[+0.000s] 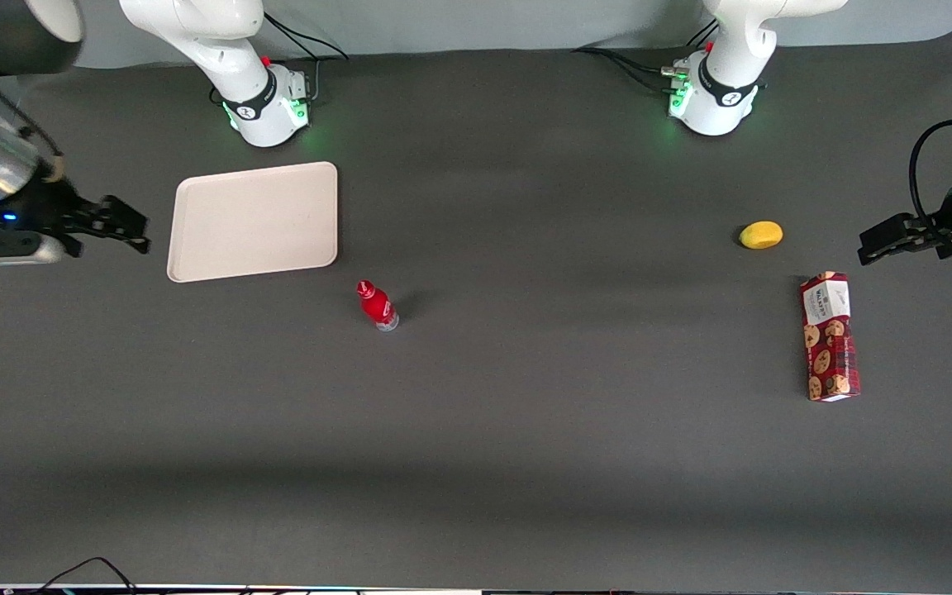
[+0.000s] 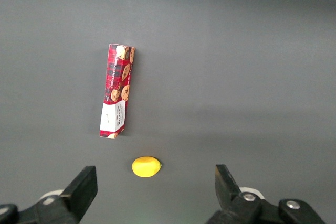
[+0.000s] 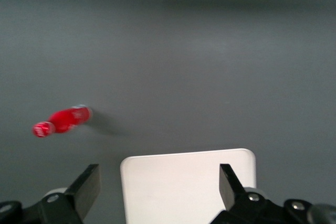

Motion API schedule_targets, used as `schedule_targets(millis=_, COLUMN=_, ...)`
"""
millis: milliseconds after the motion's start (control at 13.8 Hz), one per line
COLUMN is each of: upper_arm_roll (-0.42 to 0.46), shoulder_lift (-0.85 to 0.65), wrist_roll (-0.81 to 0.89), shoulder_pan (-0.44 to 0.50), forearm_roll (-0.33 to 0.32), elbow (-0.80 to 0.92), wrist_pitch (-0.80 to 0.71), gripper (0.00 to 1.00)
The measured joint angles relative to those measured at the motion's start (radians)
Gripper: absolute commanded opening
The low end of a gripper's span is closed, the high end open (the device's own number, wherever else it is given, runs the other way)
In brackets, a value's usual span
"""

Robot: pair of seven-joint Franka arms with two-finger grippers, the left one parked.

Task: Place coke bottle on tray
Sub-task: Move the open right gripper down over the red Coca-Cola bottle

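Observation:
The coke bottle [image 1: 377, 305] is small, slim and red with a red cap and a clear base. It stands on the dark table, nearer the front camera than the tray [image 1: 254, 220], just off one of the tray's near corners. The tray is flat, cream-coloured and bare. My gripper [image 1: 130, 230] hangs open at the working arm's end of the table, beside the tray's short edge, with nothing between its fingers. In the right wrist view the tray [image 3: 189, 186] lies between the spread fingers of my gripper [image 3: 159, 187], and the bottle [image 3: 62, 121] shows farther off.
A yellow lemon-like fruit [image 1: 761, 235] and a red cookie box [image 1: 829, 336] lie toward the parked arm's end of the table. The two arm bases [image 1: 268, 103] stand along the table's back edge.

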Motion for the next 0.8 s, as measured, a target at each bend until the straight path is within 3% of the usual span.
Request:
schedule_targets(millis=291, upper_arm_roll=0.209, shoulder_lift=0.167, wrist_roll=0.277, shoulder_pan=0.021, forearm_roll=-0.008, elbow=0.051, wrist_pitch=0.129, gripper=1.0)
schedule_targets(millis=582, upper_arm_roll=0.301, shoulder_lift=0.359, wrist_roll=0.448, shoulder_pan=0.054, forearm_roll=-0.148, elbow=0.055, wrist_pitch=0.248, gripper=1.0)
schedule_targets(millis=800, upper_arm_roll=0.345, shoulder_lift=0.443, wrist_roll=0.52, shoulder_pan=0.066, forearm_roll=-0.206, elbow=0.013, wrist_pitch=0.321, gripper=1.0)
